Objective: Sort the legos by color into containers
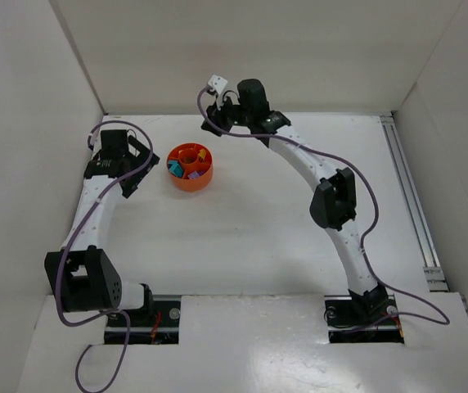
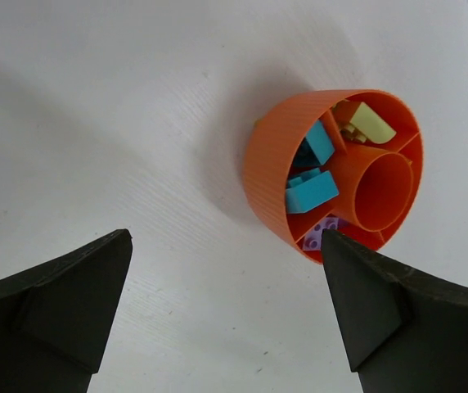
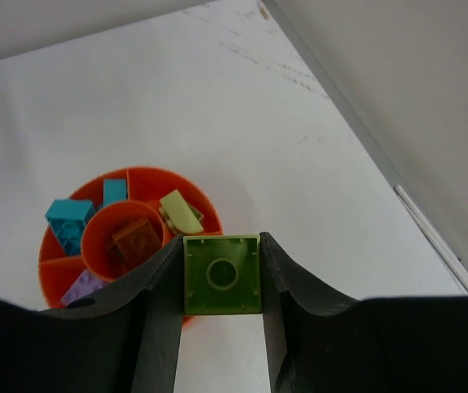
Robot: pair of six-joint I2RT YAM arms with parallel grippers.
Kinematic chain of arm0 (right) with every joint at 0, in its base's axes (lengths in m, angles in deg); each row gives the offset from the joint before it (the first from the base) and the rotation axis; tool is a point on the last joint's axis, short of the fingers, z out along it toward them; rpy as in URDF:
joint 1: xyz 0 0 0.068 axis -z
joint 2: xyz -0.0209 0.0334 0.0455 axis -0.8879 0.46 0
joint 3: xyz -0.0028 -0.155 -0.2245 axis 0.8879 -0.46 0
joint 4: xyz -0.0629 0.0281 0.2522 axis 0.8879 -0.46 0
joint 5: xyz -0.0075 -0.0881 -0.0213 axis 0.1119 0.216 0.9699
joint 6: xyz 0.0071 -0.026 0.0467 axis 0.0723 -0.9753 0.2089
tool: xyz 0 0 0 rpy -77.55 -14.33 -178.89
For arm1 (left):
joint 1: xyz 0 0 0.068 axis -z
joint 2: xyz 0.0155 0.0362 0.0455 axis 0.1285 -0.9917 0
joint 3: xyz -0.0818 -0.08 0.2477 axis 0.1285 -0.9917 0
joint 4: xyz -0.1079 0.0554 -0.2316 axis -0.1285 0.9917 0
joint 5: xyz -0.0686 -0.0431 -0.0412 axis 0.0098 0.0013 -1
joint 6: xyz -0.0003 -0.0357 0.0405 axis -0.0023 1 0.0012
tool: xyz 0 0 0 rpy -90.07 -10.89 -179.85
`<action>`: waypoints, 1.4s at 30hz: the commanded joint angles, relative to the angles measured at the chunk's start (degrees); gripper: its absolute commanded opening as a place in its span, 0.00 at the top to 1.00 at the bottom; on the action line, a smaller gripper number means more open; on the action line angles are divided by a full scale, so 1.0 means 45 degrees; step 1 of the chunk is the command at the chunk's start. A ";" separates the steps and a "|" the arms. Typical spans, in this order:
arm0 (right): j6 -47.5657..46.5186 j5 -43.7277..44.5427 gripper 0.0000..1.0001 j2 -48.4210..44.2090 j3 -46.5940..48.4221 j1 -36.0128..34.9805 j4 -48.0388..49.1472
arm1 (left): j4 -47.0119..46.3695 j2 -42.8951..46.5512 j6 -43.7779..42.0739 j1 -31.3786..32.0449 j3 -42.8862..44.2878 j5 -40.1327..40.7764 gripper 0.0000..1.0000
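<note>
The round orange-red dish (image 1: 190, 166) stands on the white table between the two arms. In the left wrist view its compartments (image 2: 267, 164) hold cyan legos (image 2: 312, 192), a pale yellow one (image 2: 373, 123) and a purple one (image 2: 320, 233). The right wrist view adds a brown lego (image 3: 136, 241) inside the central hub. My left gripper (image 2: 226, 237) stands wide open just left of the dish, nothing between its fingers. My right gripper (image 3: 222, 246) hovers behind the dish, shut on a lime green lego (image 3: 222, 274), underside towards the camera.
White enclosure walls rise at the back and on both sides (image 1: 21, 123). A metal rail (image 1: 410, 188) runs along the table's right edge. In the right wrist view the back wall (image 3: 398, 82) is close beside the gripper.
</note>
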 commanded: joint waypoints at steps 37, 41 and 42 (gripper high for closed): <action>0.3550 0.0582 1.00 0.3471 0.0541 -0.1897 0.7387 | -0.1246 0.2571 -0.0426 -0.0001 -0.2652 0.0209 0.00; 0.3550 0.0465 0.98 0.3352 0.0112 -0.1897 0.7387 | -0.1246 0.2571 -0.0426 -0.0001 -0.2652 0.0209 0.00; 0.3550 0.0349 0.94 0.3352 0.0111 -0.1897 0.7387 | -0.1246 0.2571 -0.0426 -0.0001 -0.2652 0.0209 0.00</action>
